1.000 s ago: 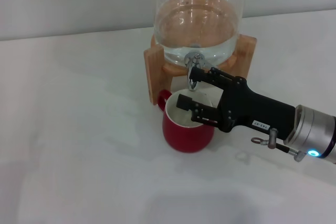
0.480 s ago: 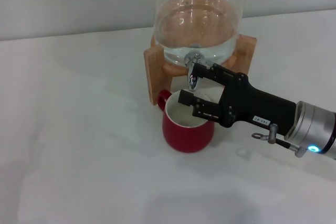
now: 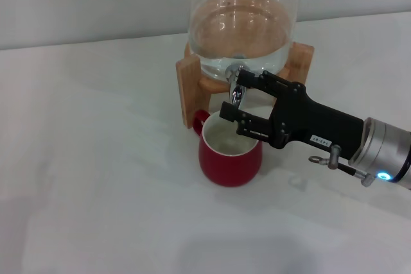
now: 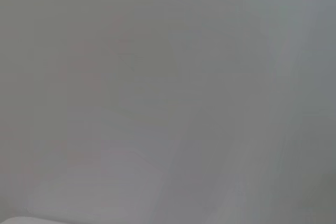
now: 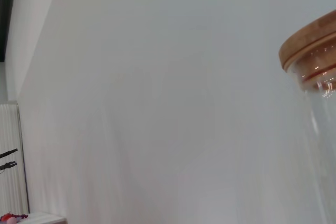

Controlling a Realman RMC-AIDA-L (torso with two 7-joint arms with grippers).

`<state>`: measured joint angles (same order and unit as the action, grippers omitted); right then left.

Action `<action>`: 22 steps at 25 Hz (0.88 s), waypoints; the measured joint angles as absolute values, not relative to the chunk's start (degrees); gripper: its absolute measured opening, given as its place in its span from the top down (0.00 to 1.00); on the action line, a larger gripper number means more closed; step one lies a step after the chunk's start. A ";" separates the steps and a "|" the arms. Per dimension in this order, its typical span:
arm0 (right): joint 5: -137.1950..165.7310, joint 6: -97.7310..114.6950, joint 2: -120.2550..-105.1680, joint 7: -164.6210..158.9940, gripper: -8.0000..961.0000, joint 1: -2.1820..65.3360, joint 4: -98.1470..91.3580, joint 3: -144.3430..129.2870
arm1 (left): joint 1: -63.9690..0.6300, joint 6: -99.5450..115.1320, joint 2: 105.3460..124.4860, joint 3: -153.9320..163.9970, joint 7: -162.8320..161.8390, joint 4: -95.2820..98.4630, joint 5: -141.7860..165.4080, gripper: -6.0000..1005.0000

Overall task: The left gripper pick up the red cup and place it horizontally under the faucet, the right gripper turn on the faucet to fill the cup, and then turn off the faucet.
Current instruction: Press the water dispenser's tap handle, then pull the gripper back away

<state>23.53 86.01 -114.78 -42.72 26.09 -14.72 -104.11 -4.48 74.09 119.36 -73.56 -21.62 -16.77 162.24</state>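
Note:
The red cup (image 3: pixel 228 163) stands upright on the white table, directly below the faucet (image 3: pixel 236 89), its handle toward the wooden stand. My right gripper (image 3: pixel 236 98) reaches in from the right, open, with one finger above and behind the faucet and the other just over the cup's rim. The chrome faucet sits between the two fingers. My left gripper is out of view; the left wrist view shows only a blank grey surface.
The glass dispenser (image 3: pixel 241 24) holds water and rests on a wooden stand (image 3: pixel 189 89) at the back of the table (image 3: pixel 96 158). Its wooden lid (image 5: pixel 310 48) shows in the right wrist view against a white wall.
My right gripper has shifted slightly back, from over the cup's mouth toward the faucet. The cup has not moved.

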 joint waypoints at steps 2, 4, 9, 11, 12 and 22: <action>23.55 85.98 -114.74 -42.71 0.18 26.10 -14.74 -104.09 | -4.48 74.14 119.36 -73.56 -21.62 -16.75 162.24 0.12; 23.56 85.93 -114.69 -42.71 0.18 26.10 -14.75 -104.08 | -4.48 74.17 119.36 -73.56 -21.62 -16.73 162.24 0.12; 23.59 85.22 -114.54 -42.62 0.18 26.11 -14.77 -104.06 | -4.48 74.18 119.35 -73.56 -21.62 -16.70 162.24 0.12; 23.61 84.95 -114.51 -42.58 0.18 26.11 -14.77 -104.06 | -4.48 74.18 119.36 -73.57 -21.62 -16.70 162.25 0.12; 23.62 84.83 -114.47 -42.56 0.18 26.11 -14.77 -104.06 | -4.48 74.18 119.36 -73.56 -21.62 -16.69 162.25 0.12; 23.55 84.64 -113.97 -42.47 0.18 26.12 -14.77 -103.96 | -4.48 74.12 119.35 -73.45 -21.62 -16.69 162.25 0.12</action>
